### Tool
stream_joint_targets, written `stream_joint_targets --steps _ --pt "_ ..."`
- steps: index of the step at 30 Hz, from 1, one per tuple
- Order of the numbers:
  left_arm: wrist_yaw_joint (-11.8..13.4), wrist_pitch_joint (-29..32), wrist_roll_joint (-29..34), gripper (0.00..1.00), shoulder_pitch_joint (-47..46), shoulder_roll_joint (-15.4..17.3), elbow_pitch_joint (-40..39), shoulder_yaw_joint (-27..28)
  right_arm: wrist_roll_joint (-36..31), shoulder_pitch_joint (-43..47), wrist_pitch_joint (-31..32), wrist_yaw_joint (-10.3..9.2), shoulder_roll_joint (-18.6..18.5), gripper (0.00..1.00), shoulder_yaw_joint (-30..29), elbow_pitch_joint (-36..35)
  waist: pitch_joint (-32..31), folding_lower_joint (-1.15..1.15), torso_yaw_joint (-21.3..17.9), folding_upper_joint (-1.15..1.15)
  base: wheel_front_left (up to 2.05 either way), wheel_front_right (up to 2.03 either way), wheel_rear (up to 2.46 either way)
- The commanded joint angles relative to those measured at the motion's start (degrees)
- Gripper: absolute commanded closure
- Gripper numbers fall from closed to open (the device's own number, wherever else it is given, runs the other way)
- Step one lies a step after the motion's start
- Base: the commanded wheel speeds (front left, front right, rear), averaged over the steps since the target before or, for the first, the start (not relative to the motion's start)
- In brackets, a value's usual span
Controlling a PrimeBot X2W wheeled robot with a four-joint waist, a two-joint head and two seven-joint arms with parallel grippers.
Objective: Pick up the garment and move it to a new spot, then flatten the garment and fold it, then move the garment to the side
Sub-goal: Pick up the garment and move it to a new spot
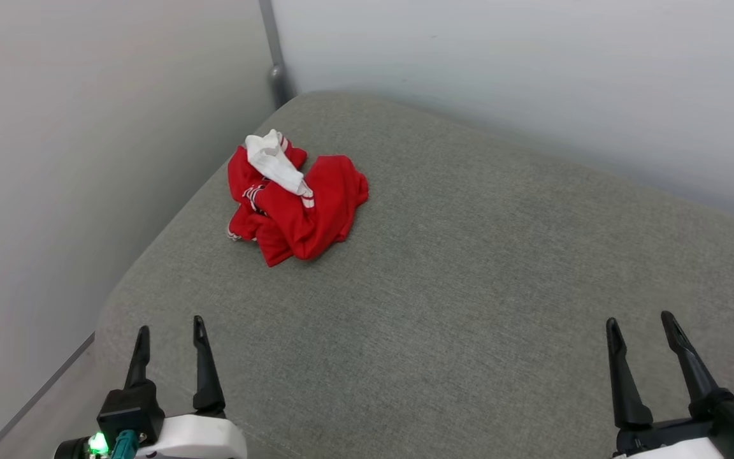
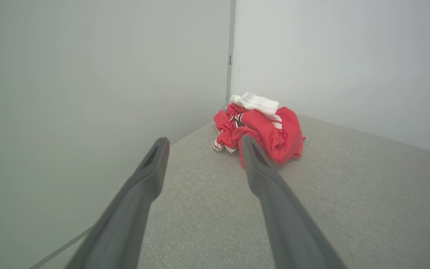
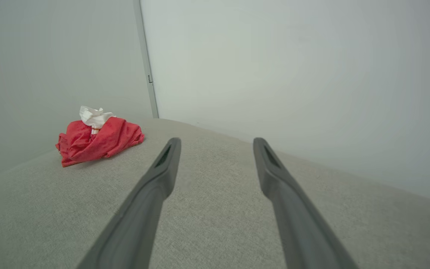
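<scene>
Head view — garment (image 1: 297, 204), seemingly balled, well beyond spread left hand (image 1: 171, 324), spread right hand (image 1: 640, 319) farther.

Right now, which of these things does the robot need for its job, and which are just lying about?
For the job: the crumpled red and white garment; the left gripper and right gripper, both open, empty.
Just there: grey padded surface; pale walls; metal corner post.

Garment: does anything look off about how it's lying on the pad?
Yes. The garment is crumpled into a heap near the far left corner of the grey pad, with a white sleeve flopped on top. No tear or stain shows.
</scene>
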Motion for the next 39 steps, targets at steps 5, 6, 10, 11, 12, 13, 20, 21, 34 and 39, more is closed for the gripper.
stream_joint_targets --steps 5,6,10,11,12,13,20,21,34,39 --pt "1.0 -0.2 0.0 0.00 0.4 0.0 -0.4 0.4 -0.8 -1.4 -0.1 -0.04 0.1 0.00 0.8 0.2 0.7 0.00 0.7 0.00 0.00 0.00 0.00" --pt "1.0 -0.2 0.0 0.00 0.3 0.0 -0.4 0.4 -0.8 -1.5 -0.1 -0.04 0.1 0.00 0.8 0.3 0.8 0.00 0.7 0.00 0.00 0.00 0.00" --pt "0.4 -0.2 -0.1 0.00 -1.5 0.0 0.5 1.0 -1.1 -1.6 -0.1 -0.04 0.1 0.00 0.5 -0.1 1.1 0.00 0.6 0.00 0.00 0.00 0.00" --pt "-0.1 -0.2 0.1 0.00 -2.2 0.0 1.0 1.3 -1.1 -1.5 -0.1 -0.04 0.1 0.00 0.4 -0.3 1.3 0.00 0.4 0.00 0.00 0.00 0.00" --pt "-0.5 -0.2 0.4 0.00 -3.1 0.0 1.5 1.9 -1.3 -1.6 -0.1 -0.04 0.1 0.00 0.5 -0.5 1.7 0.00 -0.1 0.00 0.00 0.00 0.00" --pt "-1.1 -0.2 0.8 0.00 -4.6 0.0 1.8 2.6 -1.6 -1.8 -0.1 -0.04 0.1 0.00 0.4 -0.7 2.1 0.00 -0.5 0.00 0.00 0.00 0.00" --pt "-5.3 -0.2 1.0 0.00 -17.2 4.7 7.8 7.9 -4.3 -4.3 -0.1 -0.04 0.1 0.00 0.2 -2.0 7.4 0.00 -5.5 0.00 0.00 0.00 0.00" --pt "-5.9 -0.2 0.8 0.00 -19.5 5.7 9.3 8.4 -4.5 -4.8 -0.1 -0.04 0.1 0.00 0.0 -2.2 8.2 0.00 -6.3 0.00 0.00 0.00 0.00" --pt "-13.6 13.4 -2.7 0.00 -44.3 20.7 22.6 11.2 -7.9 -10.7 -0.1 -0.04 0.1 0.00 -1.3 -5.8 19.7 0.00 -14.2 0.00 0.00 0.00 0.00" --pt "-16.6 26.4 -5.8 0.00 -50.7 25.8 25.8 8.4 -8.5 -12.7 -0.1 -0.04 0.1 0.00 -1.3 -7.3 23.3 0.00 -15.9 0.00 0.00 0.00 0.00"
